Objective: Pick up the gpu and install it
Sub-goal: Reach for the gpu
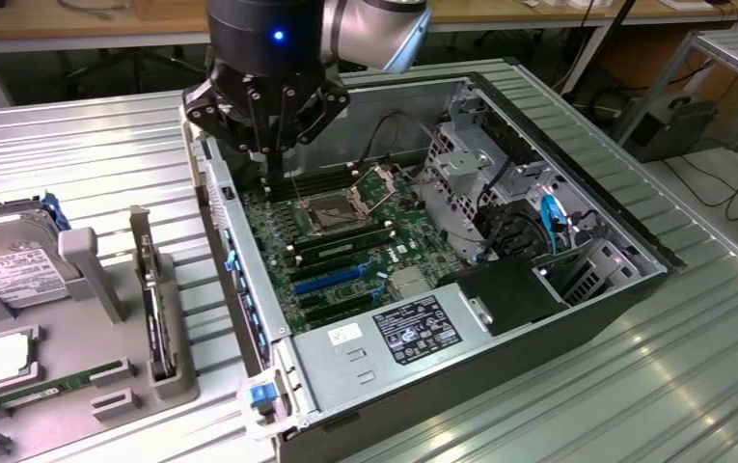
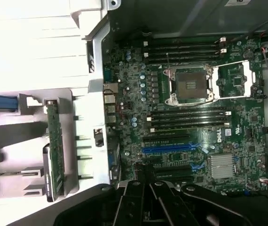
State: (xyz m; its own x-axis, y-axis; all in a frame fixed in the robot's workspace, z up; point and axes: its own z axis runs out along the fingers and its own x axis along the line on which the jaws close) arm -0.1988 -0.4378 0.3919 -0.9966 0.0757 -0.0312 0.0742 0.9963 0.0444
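Hovering over motherboard (image 1: 356,241) with jaws closed, empty; best to grip gpu (image 1: 153,318) squarely by top edge, upright in holder (image 1: 86,275).

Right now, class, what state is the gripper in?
Gripper: closed, holding nothing; it hangs over the motherboard, graphics card in its rack.

An open computer case (image 1: 382,381) lies on the ribbed metal counter (image 1: 72,145). A grey parts holder (image 1: 176,386) sits just beside it, on the exterior view's left.
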